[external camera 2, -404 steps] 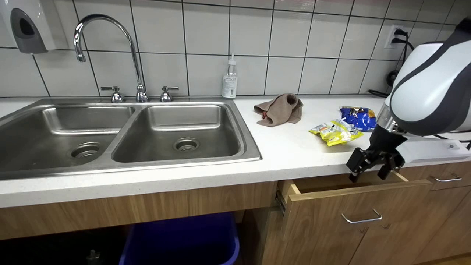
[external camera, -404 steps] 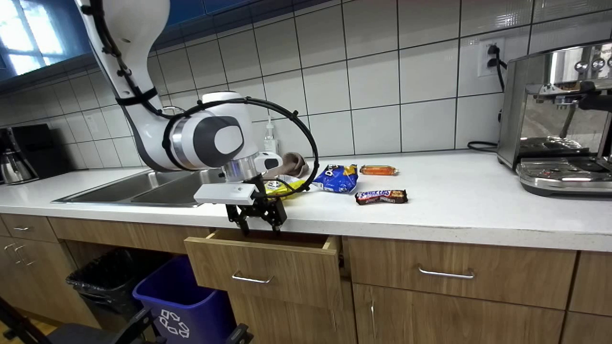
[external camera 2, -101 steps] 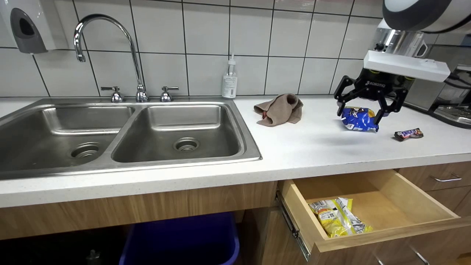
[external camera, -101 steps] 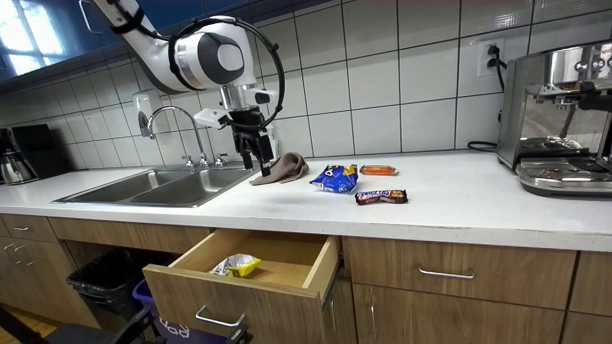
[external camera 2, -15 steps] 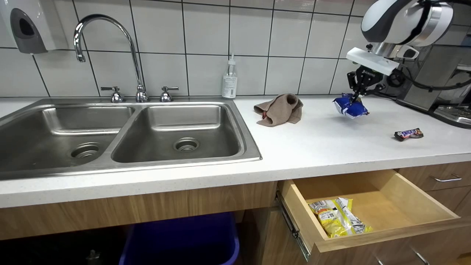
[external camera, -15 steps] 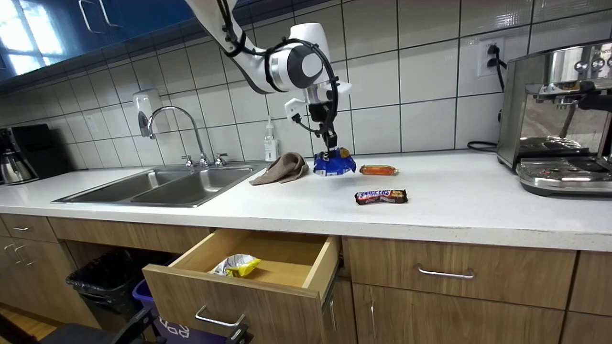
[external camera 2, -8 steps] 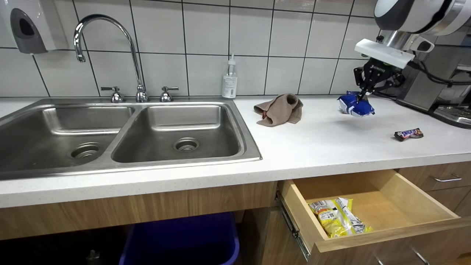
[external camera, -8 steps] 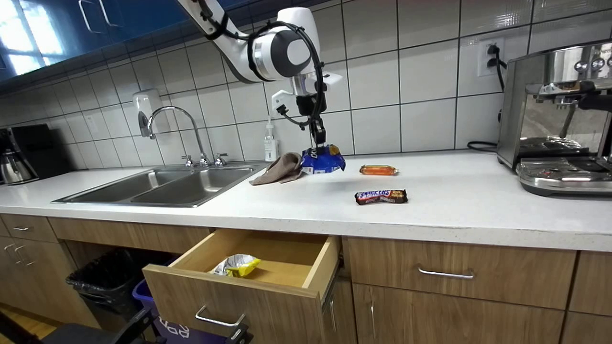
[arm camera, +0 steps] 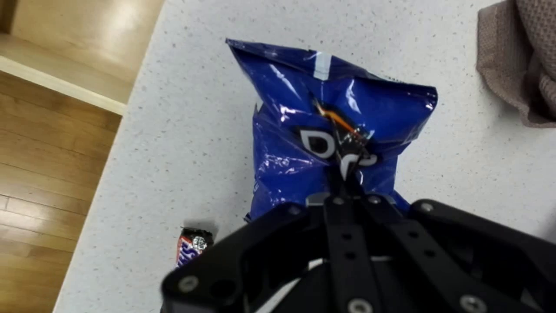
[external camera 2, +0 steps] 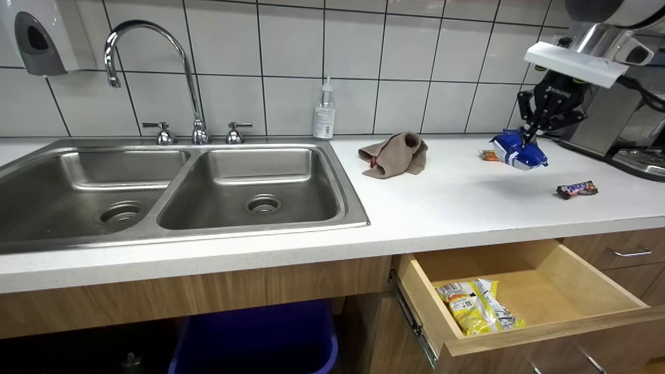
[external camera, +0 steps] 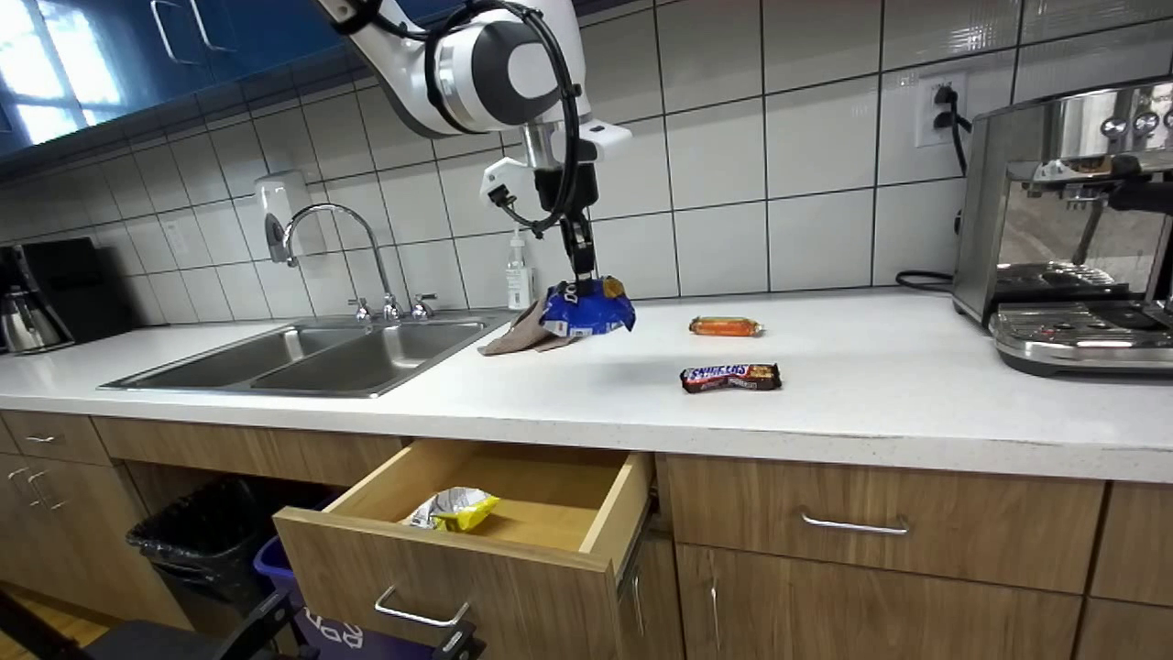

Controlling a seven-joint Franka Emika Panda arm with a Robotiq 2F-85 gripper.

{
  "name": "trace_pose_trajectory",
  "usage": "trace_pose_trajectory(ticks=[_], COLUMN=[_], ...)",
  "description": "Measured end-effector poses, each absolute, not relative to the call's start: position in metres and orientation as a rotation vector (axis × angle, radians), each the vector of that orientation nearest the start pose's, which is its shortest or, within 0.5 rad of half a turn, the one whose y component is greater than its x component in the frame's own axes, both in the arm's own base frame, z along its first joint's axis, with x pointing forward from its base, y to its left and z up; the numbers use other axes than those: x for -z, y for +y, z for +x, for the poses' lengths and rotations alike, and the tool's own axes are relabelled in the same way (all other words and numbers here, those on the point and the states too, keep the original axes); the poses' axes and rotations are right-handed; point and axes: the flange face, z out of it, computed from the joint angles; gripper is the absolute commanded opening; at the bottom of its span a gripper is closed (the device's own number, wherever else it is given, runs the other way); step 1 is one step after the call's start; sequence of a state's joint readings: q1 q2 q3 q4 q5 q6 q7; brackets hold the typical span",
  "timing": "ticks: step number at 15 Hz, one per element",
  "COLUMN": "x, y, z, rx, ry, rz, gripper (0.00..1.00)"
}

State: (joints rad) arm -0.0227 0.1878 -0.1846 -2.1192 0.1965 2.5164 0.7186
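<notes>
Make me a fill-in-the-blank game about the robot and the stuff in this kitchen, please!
1. The bag that the gripper is holding is coloured ____.
2. Inside the open drawer lies a packet coloured silver and ____.
3. The metal sink is split into ____ basins.
4. The dark-wrapped candy bar lying on the white counter says ____.

Missing words: blue; yellow; two; Snickers.

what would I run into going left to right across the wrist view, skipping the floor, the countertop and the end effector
Left to right: the open wooden drawer, the Snickers bar, the blue Doritos bag, then the brown cloth at the right edge.
</notes>
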Motion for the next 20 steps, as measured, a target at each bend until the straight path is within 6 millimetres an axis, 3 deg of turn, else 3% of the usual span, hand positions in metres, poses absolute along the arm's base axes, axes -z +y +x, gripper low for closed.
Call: trace_pose_trajectory(ticks=[9, 20], x=[-0.337, -0.29], y=[-0.087, -0.052], z=[0.506, 0.44], rx=[0.166, 0.0], ry=[1.434, 1.302], rz=[-2.631, -2.803], gripper=[0.0, 0.0])
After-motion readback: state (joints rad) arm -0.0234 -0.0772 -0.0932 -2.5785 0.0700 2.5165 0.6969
